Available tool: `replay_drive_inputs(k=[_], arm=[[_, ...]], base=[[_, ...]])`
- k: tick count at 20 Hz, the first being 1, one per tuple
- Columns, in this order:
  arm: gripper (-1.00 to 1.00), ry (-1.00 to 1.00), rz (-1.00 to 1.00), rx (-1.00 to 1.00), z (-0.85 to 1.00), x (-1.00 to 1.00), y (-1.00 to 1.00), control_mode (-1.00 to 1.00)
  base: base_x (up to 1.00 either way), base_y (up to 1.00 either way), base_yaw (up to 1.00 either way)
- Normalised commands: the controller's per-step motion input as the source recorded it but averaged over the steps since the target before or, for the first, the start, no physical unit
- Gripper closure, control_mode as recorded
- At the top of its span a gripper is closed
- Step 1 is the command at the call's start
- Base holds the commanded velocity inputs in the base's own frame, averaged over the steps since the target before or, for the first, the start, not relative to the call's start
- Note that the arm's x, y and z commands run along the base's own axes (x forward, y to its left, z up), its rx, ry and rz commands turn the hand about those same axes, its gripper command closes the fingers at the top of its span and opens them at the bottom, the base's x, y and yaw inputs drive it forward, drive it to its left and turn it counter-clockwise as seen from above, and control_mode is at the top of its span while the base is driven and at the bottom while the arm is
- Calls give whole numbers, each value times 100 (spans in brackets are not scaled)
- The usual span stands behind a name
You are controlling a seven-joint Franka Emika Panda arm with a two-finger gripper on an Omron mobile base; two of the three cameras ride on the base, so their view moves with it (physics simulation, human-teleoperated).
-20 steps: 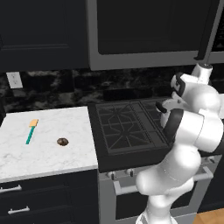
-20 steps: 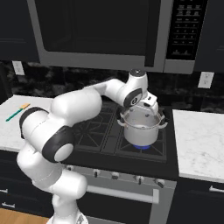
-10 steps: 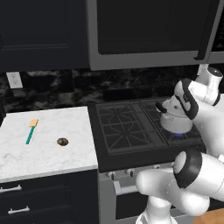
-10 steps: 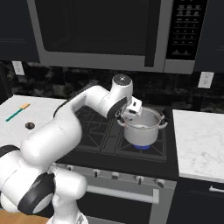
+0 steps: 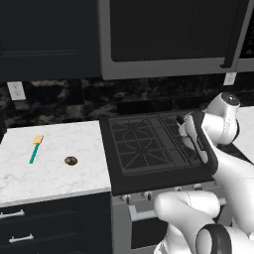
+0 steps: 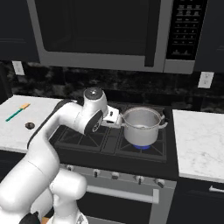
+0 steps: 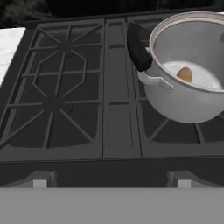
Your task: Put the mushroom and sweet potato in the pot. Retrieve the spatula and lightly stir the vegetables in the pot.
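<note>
Sweet potato [image 7: 185,74] is already in the pot [image 6: 141,125], lying on the bottom. The pot sits on the stove's front-right burner with a blue flame under it. Mushroom [image 5: 71,160] is on the left surface [image 5: 54,176], about mid-depth, toward the stove-side edge. Spatula [image 5: 35,149] lies near it on the side away from the stove, blade pointing to the back edge.

Step in hand, my read: first vegetable done, mushroom pickup is next. End effector [image 6: 114,117] is just beside the pot's left handle, over the stove. Can't tell whether the fingers are apart or together; nothing visible in them.

Next move calls for a long swing left across the stove to the left surface, then a descent onto a small round lump. It will likely roll if nudged, so centre it well.

Surroundings: white marble surface on both sides of a black gas stove [image 5: 149,149], dark cabinets, microwave [image 6: 109,35] overhead, dark stone backsplash with wall outlets.
</note>
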Motion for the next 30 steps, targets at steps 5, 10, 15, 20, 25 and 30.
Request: replay_drive_inputs(k=[5, 10, 15, 20, 25, 30], arm=[[-100, 4, 7, -2, -7, 3, 97, -100], [-100, 15, 19, -1, -6, 0, 100, -100], [-100, 15, 25, -3, -29, 7, 100, -100], [-100, 15, 25, -5, -38, 18, 100, -100], [-100, 11, 19, -10, -44, 36, 100, -100], [-100, 2, 2, -7, -13, 76, 100, -100]], base=[[0, 0, 0], [0, 0, 0], [0, 0, 0], [0, 0, 0], [0, 0, 0], [0, 0, 0]])
